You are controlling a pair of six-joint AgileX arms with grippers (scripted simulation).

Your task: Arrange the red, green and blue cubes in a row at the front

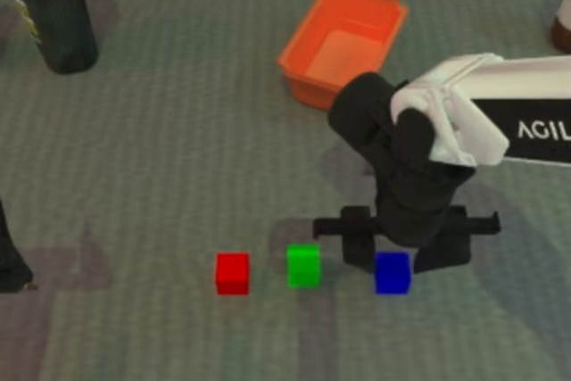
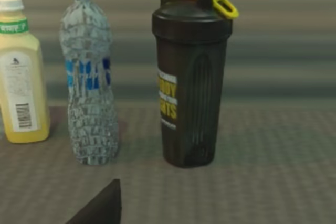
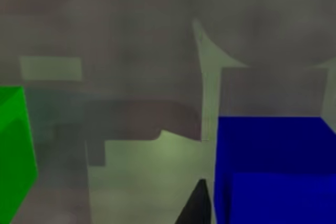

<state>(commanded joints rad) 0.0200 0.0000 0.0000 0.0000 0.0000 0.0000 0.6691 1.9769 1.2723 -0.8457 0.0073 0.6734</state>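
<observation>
Cubes are lying in a line near the front edge of the tabletop: the red cube (image 1: 232, 272) toward the left, the green cube (image 1: 303, 266) just beside it, and the blue cube (image 1: 392, 272) further right with a wider gap. Our right gripper (image 1: 393, 252) is hanging directly over the blue cube, its fingers (image 1: 358, 240) close in at either side with only a slight gap, so we are judging it released and grasping nothing. The right wrist view is showing the blue cube resting on the tabletop (image 1: 178, 131) with one dark fingertip (image 3: 197, 205) just beside its face.

Risks we are noting:
- A finger is sitting near the blue cube, so any sideways drift while lifting could nudge the cube out of line
- The blue cube is standing further from the green than the green from the red; we are judging the spacing uneven
- The orange tub (image 1: 343, 42) is lying behind the right arm, near its retreat path

Our left gripper is parked off the left edge; its fingers we cannot tell
</observation>
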